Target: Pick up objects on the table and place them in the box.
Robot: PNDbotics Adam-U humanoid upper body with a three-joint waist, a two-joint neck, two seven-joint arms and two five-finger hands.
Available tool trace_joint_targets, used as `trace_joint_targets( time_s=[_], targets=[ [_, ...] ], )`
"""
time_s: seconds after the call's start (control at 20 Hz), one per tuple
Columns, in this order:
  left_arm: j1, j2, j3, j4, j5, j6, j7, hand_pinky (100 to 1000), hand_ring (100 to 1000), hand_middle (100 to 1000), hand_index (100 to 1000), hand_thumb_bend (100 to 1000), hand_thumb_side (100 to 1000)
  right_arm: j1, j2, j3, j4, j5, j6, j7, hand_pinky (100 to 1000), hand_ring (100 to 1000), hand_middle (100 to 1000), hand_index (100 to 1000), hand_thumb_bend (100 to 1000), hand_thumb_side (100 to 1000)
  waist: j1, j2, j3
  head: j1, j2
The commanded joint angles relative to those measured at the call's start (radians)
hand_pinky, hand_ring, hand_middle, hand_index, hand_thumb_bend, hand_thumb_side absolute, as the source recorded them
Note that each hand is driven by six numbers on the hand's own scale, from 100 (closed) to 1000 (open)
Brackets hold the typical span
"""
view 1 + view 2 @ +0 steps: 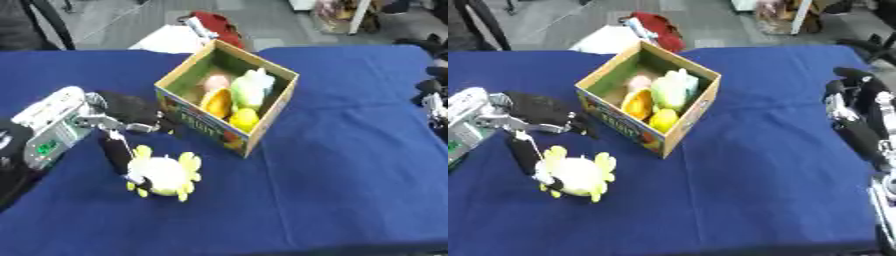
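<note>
Since the pale round plush toy with yellow-green petal-like flaps (164,174) lies on the blue-clothed tabletop (350,165) directly beneath the fingertips of the left robot hand (122,127), the coming move is judged to turn on that short downward relation. From the black palm, a dark finger (114,152) is seen running down to the toy's left side and appears to touch it near the rim; whether the toy is already pinched or merely contacted cannot be told. The other digits reach out over the cloth, so the left robot hand is read as nearly fully spread rather than curled.

No clear long axis is shown by the toy: it is roughly round, with flaps ringing the body, so no particular wrist turn is thought to be called for.

The open cardboard box with printed colourful sides (272,107) stands up and to the right of the toy, near but apart from it, with a bare strip of cloth between. Soft items in pink, pale green, orange and yellow are already held inside. A carry up and rightward over the box's near corner is therefore expected.

The right robot hand (859,117) is seen at the far right edge in the right eye view, fingers relaxed and roughly level, well apart from the toy. The left robot hand is plainly the nearer one.
</note>
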Motion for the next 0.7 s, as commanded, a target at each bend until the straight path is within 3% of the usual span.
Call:
trace_joint_targets(
  time_s=[0.05, 0.15, 0.3, 0.35, 0.5, 0.7],
  targets=[
    [0.000, -0.002, -0.004, 0.013, -0.010, -0.028, 0.000, 802, 752, 813, 921, 562, 551, -0.011, -0.025, -0.007, -0.010, 0.000, 0.000, -0.001, 621, 580, 610, 808, 100, 591, 0.009, -0.011, -0.003, 0.000, -0.004],
    [0.007, -0.010, -0.008, 0.017, -0.005, -0.035, -0.003, 761, 707, 768, 890, 540, 504, -0.010, -0.024, -0.007, -0.010, 0.000, 0.000, -0.002, 621, 580, 609, 808, 100, 591, 0.008, -0.011, -0.003, 0.001, -0.003],
    [0.010, -0.016, -0.001, 0.016, -0.015, -0.029, 0.027, 680, 601, 649, 804, 440, 272, -0.010, -0.023, -0.007, -0.009, 0.000, 0.000, -0.001, 622, 580, 609, 808, 100, 590, 0.007, -0.011, -0.004, 0.000, -0.003],
    [0.009, -0.015, 0.006, 0.009, -0.020, -0.024, 0.048, 609, 515, 552, 734, 360, 186, -0.009, -0.023, -0.008, -0.009, 0.001, 0.000, -0.002, 622, 580, 610, 808, 100, 590, 0.006, -0.011, -0.003, -0.001, -0.003],
    [-0.003, -0.008, 0.039, -0.033, -0.018, 0.000, 0.120, 573, 474, 504, 695, 259, 186, -0.008, -0.024, -0.010, -0.008, 0.003, 0.002, -0.003, 622, 580, 609, 808, 100, 589, 0.005, -0.012, -0.001, -0.001, -0.005],
    [-0.077, 0.019, 0.115, -0.148, 0.016, 0.040, 0.182, 587, 472, 499, 698, 269, 185, -0.004, -0.025, -0.011, -0.006, 0.005, 0.003, -0.005, 622, 580, 609, 808, 100, 587, 0.004, -0.017, 0.001, -0.005, -0.002]
  ],
)
